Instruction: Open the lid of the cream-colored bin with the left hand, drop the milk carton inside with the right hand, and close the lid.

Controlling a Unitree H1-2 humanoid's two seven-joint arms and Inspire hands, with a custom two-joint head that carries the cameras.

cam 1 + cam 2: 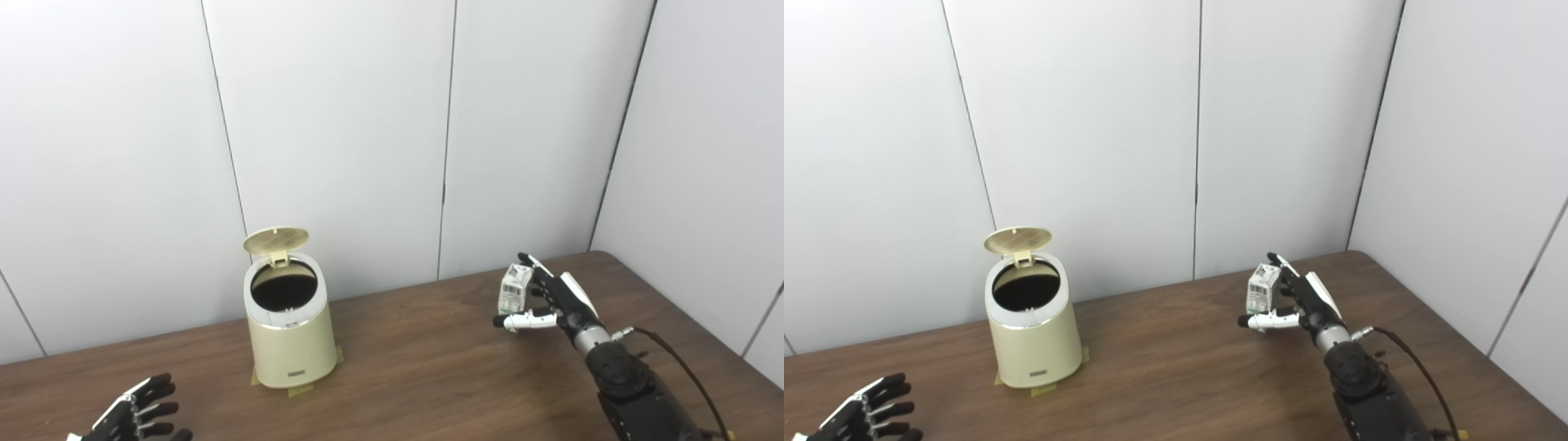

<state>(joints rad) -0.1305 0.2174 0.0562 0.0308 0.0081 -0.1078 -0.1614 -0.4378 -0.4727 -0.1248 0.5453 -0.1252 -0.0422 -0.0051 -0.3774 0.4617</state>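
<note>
The cream-colored bin [289, 343] stands on the table left of centre, its round lid [275, 240] tipped up at the back and the dark inside showing. The small milk carton [514, 288] stands upright at the right. My right hand [548, 300] is against the carton's right side. Its fingers [539, 275] are stretched straight behind the carton and the thumb [523, 320] reaches across in front of its base, not closed around it. My left hand [138, 413] is open, fingers spread, low at the table's front left, well away from the bin.
The brown wooden table [416, 361] runs back to white wall panels [343, 135] right behind the bin. Tape strips [300, 388] show under the bin's base. A cable [680, 367] loops beside the right forearm. The table's right edge lies just beyond that arm.
</note>
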